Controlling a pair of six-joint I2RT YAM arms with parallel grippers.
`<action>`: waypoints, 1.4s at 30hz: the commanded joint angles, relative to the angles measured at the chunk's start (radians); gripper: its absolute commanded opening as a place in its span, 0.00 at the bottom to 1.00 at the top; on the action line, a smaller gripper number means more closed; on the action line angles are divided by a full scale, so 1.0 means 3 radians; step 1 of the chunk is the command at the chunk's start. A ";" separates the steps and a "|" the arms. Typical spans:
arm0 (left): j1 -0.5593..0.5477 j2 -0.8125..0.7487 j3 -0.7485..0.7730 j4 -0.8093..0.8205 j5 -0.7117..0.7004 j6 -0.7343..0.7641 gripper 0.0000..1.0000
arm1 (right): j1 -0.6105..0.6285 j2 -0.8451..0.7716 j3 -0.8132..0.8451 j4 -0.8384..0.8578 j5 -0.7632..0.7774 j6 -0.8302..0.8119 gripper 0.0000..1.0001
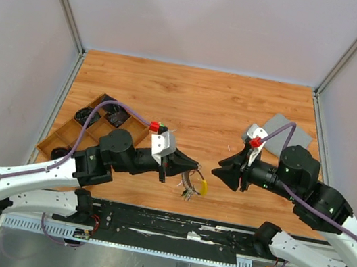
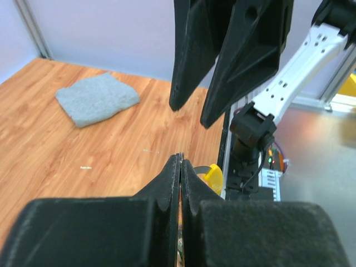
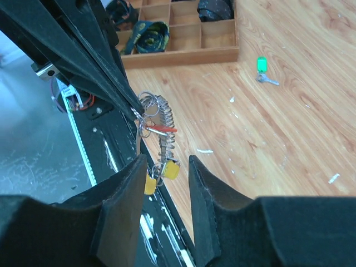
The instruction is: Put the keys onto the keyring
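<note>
Top view: my left gripper (image 1: 194, 168) pinches the keyring (image 1: 192, 185) at the table's (image 1: 204, 103) near edge, my right gripper (image 1: 217, 168) facing it. Left wrist: clamped tight. Right wrist: jaws apart, keyring dangling beyond them; a green key (image 3: 261, 65) lies well apart.

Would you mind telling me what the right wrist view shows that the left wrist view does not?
Only the right wrist view shows the keyring hanging over the table's edge, a loose green key on the table and the wooden tray. Only the left wrist view shows the grey cloth. Both show a yellow key head and the wooden table.
</note>
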 commanded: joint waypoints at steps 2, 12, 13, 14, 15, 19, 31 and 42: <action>-0.0018 -0.0251 -0.0207 0.0737 -0.0060 -0.0319 0.00 | 0.0060 -0.0271 -0.0407 0.0980 -0.0069 0.0352 0.38; -0.0018 -0.0340 -0.0308 0.1072 0.0153 -0.0519 0.01 | 0.0059 -0.0248 -0.0532 0.1064 -0.0446 -0.0029 0.36; -0.0020 -0.0342 -0.0308 0.1072 0.0144 -0.0520 0.01 | 0.0058 -0.0232 -0.0528 0.1060 -0.0540 -0.0051 0.38; -0.0019 -0.0345 -0.0308 0.1069 0.0132 -0.0515 0.00 | 0.0059 -0.0216 -0.0526 0.1068 -0.0642 -0.0070 0.39; -0.0021 -0.0343 -0.0304 0.1067 0.0127 -0.0510 0.00 | 0.0058 -0.0207 -0.0519 0.1092 -0.0729 -0.0081 0.40; -0.0020 -0.0319 -0.0303 0.1099 0.0122 -0.0510 0.00 | 0.0061 -0.0174 -0.0531 0.1171 -0.0950 -0.0092 0.43; -0.0019 -0.0272 -0.0303 0.1172 0.0169 -0.0525 0.01 | 0.0058 -0.0121 -0.0632 0.1478 -0.0990 0.0016 0.47; -0.0019 -0.0251 -0.0308 0.1200 0.0261 -0.0545 0.01 | 0.0058 -0.0200 -0.0675 0.1609 -0.0980 0.0048 0.36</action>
